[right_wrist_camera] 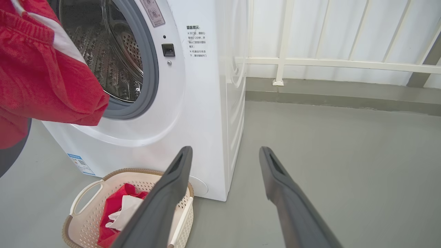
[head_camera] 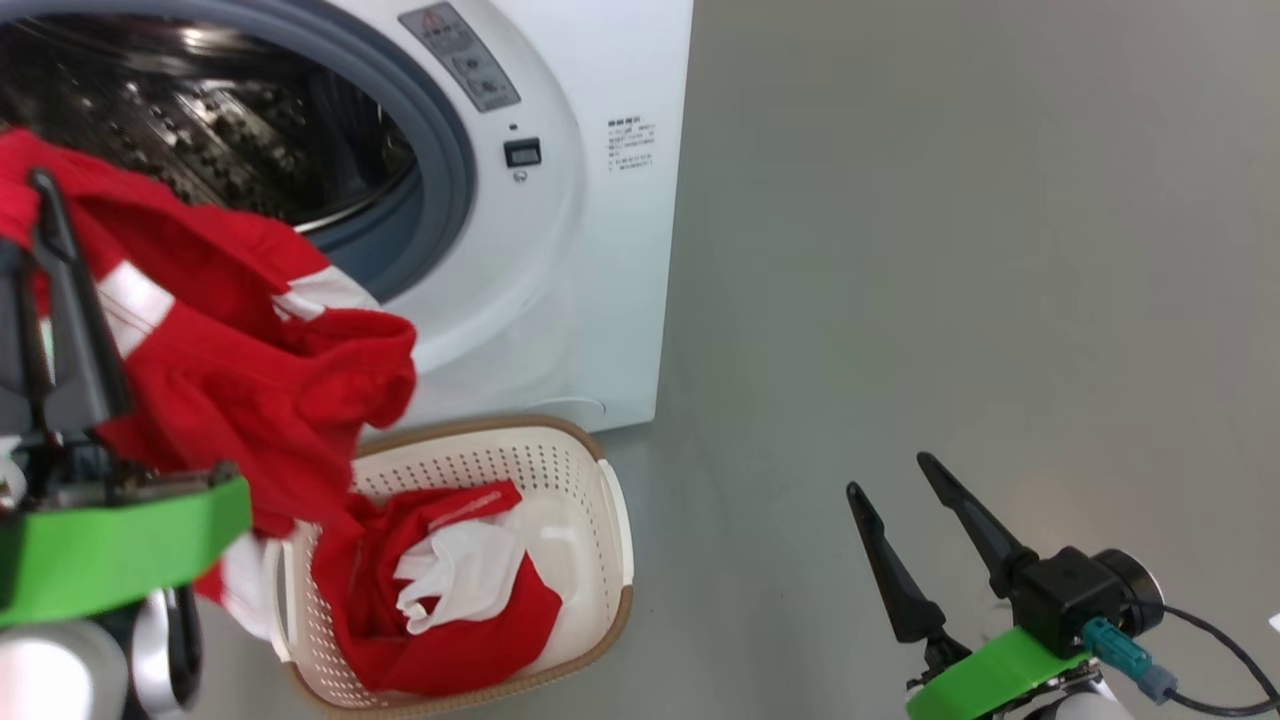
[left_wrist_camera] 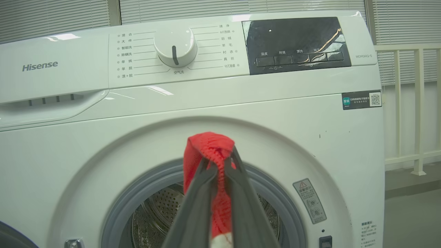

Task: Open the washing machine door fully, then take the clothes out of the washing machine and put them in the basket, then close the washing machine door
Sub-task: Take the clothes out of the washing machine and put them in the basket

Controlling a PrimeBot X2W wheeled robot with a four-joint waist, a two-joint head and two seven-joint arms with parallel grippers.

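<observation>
The white washing machine (head_camera: 560,250) has its drum mouth uncovered, and the perforated steel drum (right_wrist_camera: 113,58) looks bare inside. A dark curved edge at the left (right_wrist_camera: 12,155) may be the washing machine door, swung aside. My left gripper (head_camera: 40,190) is shut on a red garment with white stripes (head_camera: 250,370), which hangs in front of the opening and above the basket's left end. In the left wrist view the fingertips (left_wrist_camera: 220,162) pinch the red cloth (left_wrist_camera: 206,144). The cream basket (head_camera: 600,480) stands against the machine's foot with red and white clothes (head_camera: 440,610) in it. My right gripper (head_camera: 890,475) is open and empty over the floor, right of the basket.
Grey floor (head_camera: 950,250) stretches to the right of the machine. A white railing (right_wrist_camera: 310,62) and a low kerb run along the wall behind. The control dial (left_wrist_camera: 175,46) and dark button panel (left_wrist_camera: 296,44) sit on the machine's top front.
</observation>
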